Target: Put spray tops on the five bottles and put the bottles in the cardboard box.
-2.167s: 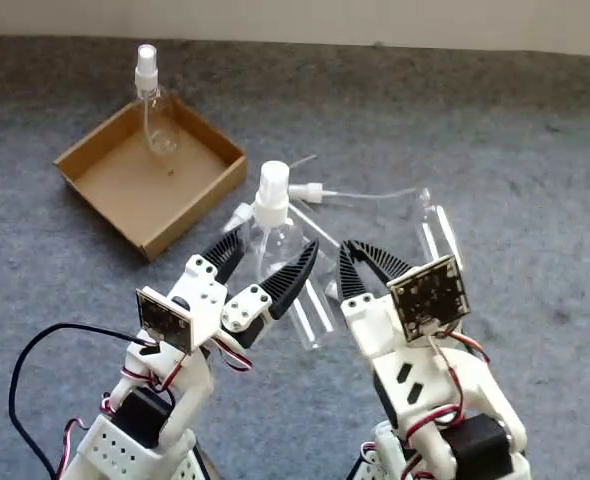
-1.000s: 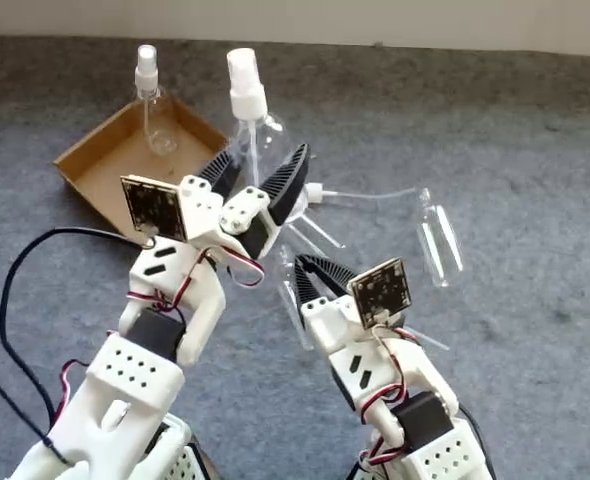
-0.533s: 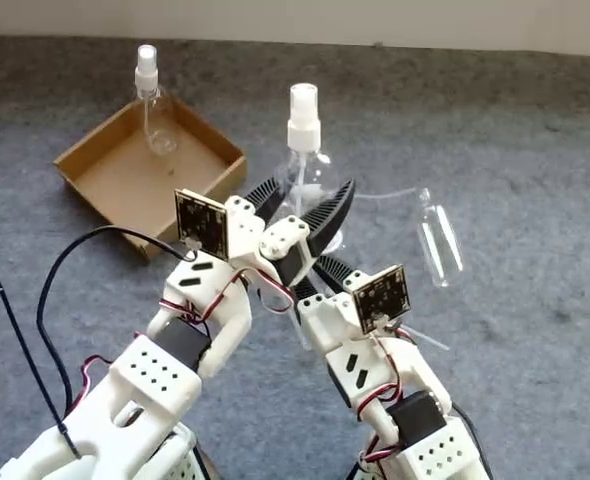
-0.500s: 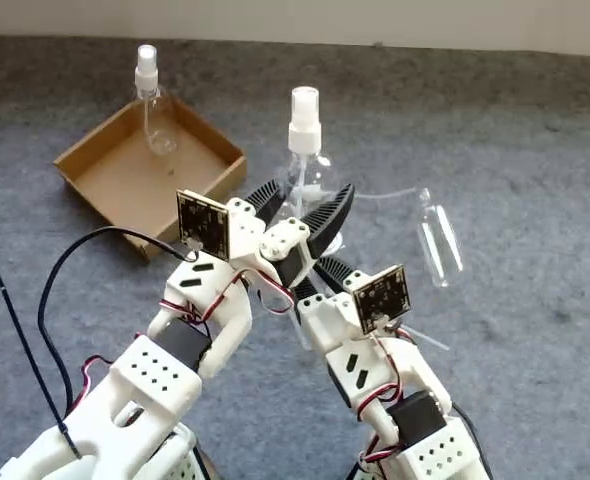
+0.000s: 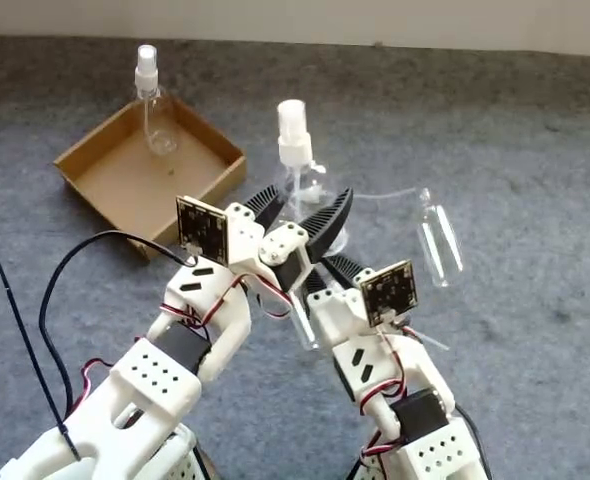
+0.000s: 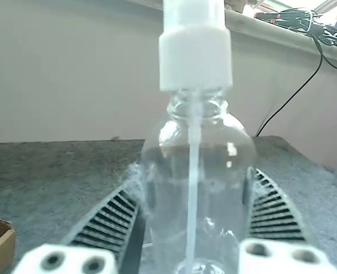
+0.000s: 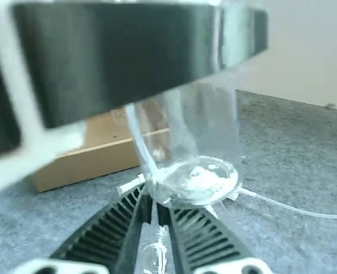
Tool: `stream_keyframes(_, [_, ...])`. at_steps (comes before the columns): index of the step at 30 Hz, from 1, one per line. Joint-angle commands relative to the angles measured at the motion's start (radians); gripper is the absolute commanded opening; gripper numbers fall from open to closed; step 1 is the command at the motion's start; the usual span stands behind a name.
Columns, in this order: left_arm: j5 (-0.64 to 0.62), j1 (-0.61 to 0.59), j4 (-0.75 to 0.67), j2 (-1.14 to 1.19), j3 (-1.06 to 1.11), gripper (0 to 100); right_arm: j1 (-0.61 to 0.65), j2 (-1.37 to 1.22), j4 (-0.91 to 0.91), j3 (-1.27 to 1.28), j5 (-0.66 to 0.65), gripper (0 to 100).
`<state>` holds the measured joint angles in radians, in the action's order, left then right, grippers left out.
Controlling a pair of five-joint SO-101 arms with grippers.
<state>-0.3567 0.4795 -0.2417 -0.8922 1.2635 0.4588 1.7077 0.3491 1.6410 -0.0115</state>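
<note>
Boxed: one capped bottle (image 5: 155,112) standing in cardboard box (image 5: 115,185) | In hand: second capped bottle (image 5: 298,172) clamped in left gripper (image 5: 306,202), aloft just right of box | right gripper (image 7: 153,201) pinched together below | Pending, likely: boxing it; uncapped bottle (image 5: 440,240) lying far right

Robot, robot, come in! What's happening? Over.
Left gripper shut on capped bottle, upright, off table. Right gripper shut, close under its base. Cardboard box holds second bottle.
</note>
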Motion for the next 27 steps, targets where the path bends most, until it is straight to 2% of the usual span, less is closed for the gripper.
stream_keyframes(1, [-0.006,0.033,-0.008,-0.005,-0.005,8,-0.073,0.015,-0.053,-0.016,0.012,0.5])
stream_keyframes(8, [-0.002,0.041,-0.008,-0.005,-0.004,8,-0.111,0.013,-0.189,0.073,0.012,0.5])
stream_keyframes(20, [0.002,0.036,-0.014,-0.005,-0.016,8,-0.105,0.013,-0.182,0.134,0.008,0.5])
stream_keyframes(27, [0.000,-0.039,-0.009,-0.005,-0.036,8,-0.105,0.013,-0.180,0.173,0.009,0.5])
